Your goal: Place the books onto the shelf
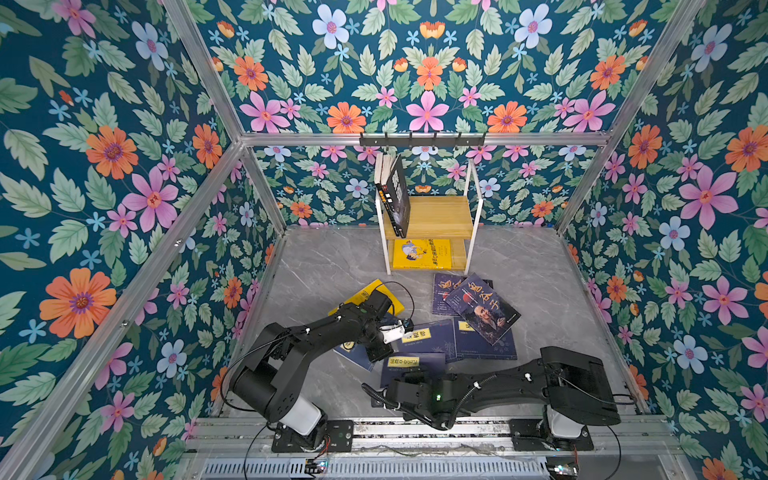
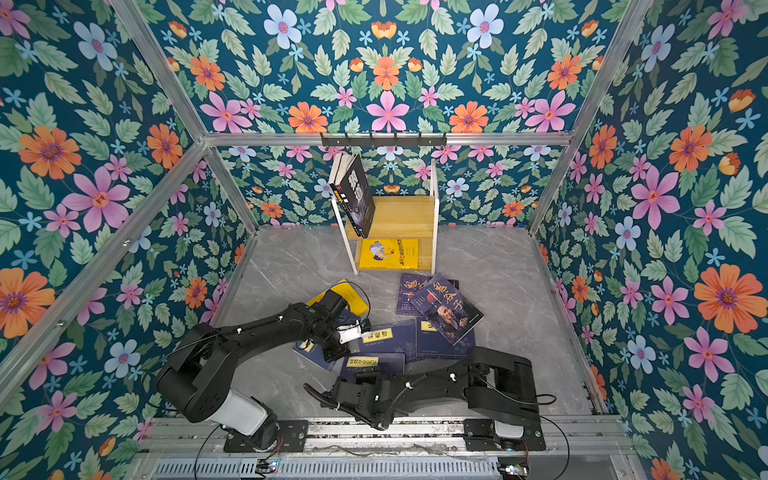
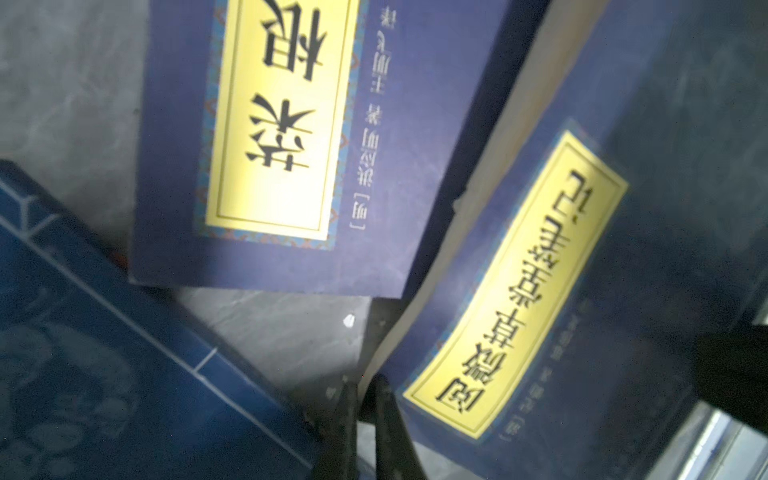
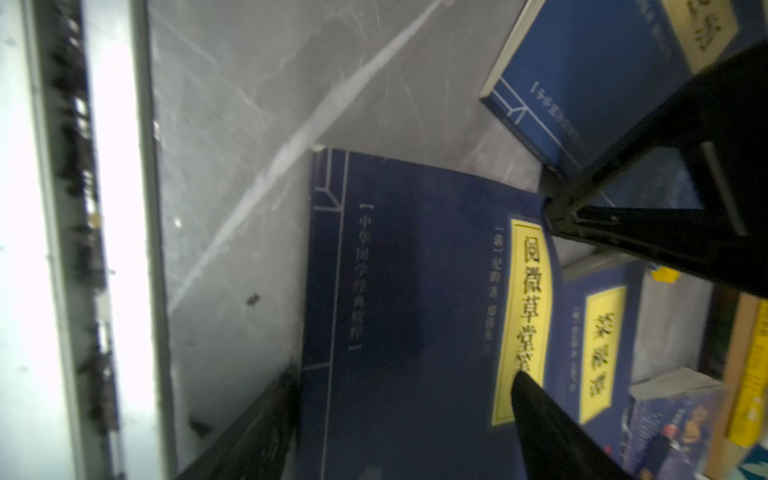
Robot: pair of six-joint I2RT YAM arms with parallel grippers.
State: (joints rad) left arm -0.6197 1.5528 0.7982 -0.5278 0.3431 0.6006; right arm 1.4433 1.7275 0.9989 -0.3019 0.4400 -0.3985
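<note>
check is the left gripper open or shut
Shut: the left gripper pinches the corner of a navy book, its page edge between the fingers.

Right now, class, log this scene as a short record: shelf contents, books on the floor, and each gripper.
Shelf: top tier holds leaning books, a black-cover book in front; lower tier holds a yellow book
Floor: portrait-cover books, navy books, second yellow book
Left gripper: shut at a corner of the nearest navy book; hold unclear
Right gripper: open, fingers either side of that same book
</note>
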